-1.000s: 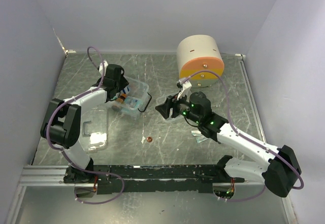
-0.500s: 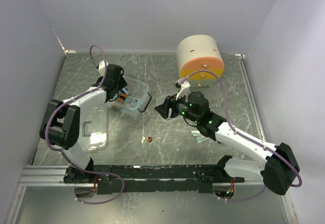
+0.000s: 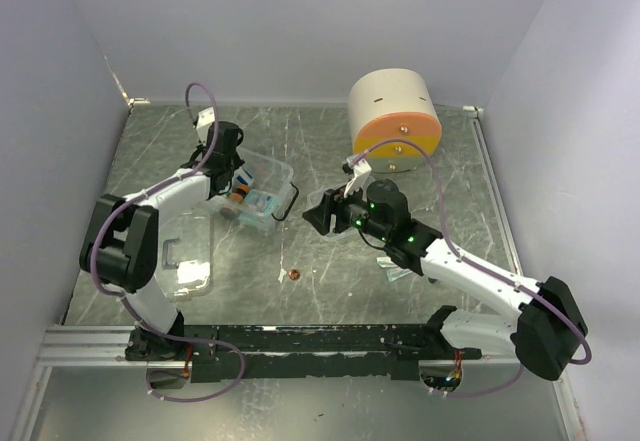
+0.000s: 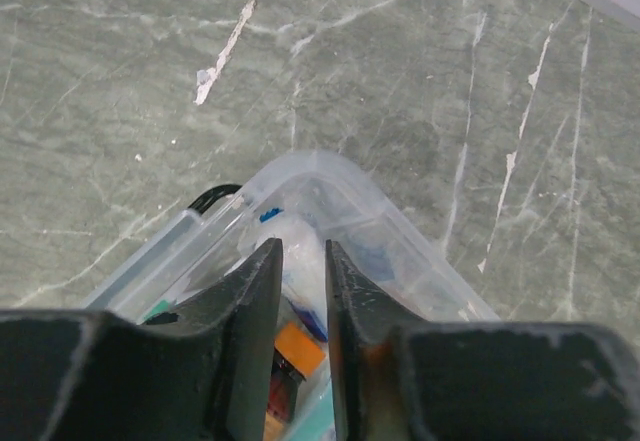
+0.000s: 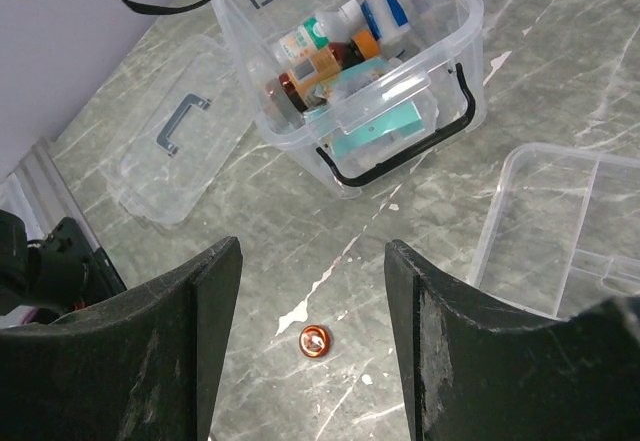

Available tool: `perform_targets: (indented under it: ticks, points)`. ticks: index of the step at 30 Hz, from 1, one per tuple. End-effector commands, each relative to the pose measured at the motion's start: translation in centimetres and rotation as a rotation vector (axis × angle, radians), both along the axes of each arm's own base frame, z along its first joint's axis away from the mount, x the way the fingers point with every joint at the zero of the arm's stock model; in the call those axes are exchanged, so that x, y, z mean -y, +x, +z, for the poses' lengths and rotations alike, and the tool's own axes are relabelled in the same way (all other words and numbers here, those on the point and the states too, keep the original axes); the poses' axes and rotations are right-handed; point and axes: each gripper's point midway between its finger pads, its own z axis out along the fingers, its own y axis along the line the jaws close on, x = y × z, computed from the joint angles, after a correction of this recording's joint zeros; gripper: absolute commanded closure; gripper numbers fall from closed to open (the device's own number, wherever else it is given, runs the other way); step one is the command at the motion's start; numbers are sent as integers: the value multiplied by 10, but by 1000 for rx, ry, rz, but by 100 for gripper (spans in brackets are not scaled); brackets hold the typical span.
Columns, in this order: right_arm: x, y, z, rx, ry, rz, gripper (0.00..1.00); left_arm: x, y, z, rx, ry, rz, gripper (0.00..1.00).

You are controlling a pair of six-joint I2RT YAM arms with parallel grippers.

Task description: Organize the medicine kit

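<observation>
A clear plastic box (image 3: 268, 189) with black latch handles holds bottles and packets; it also shows in the right wrist view (image 5: 455, 81) and the left wrist view (image 4: 400, 231). My left gripper (image 3: 232, 166) hangs over the box's far end. Its jaws (image 4: 304, 246) stand a narrow gap apart with nothing between them, above an orange-capped bottle (image 4: 298, 349). My right gripper (image 3: 315, 216) is partly open and empty (image 5: 312, 251), above the table just right of the box. A small copper-coloured round piece (image 5: 314, 341) lies on the table below it.
The box's clear lid (image 3: 185, 256) lies flat at the left. A clear divided tray (image 5: 560, 231) sits under my right arm. A large white-and-orange cylinder (image 3: 393, 121) stands at the back right. Small packets (image 3: 395, 269) lie near the right arm.
My left gripper has drawn slightly back and up over the box's far end. My right gripper has shifted a little to the left, still open.
</observation>
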Motion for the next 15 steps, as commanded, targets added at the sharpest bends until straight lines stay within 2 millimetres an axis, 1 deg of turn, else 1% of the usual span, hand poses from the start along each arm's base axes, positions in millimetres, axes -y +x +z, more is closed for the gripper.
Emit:
perform_targets:
  ticks: [1, 4, 9, 12, 15]
  points:
    - [-5, 5, 17, 22, 41, 3, 41, -1, 22, 1, 36, 69, -10, 68]
    - [-5, 4, 15, 18, 39, 1, 41, 0, 24, -14, 5, 80, -13, 71]
    - [-5, 4, 13, 11, 36, -1, 41, -1, 21, -35, -38, 82, -8, 73]
    - [-5, 4, 12, 7, 37, 1, 41, 3, 20, -42, -47, 71, -25, 73]
    - [-6, 4, 12, 5, 38, 5, 41, 4, 21, -44, -51, 73, -33, 72]
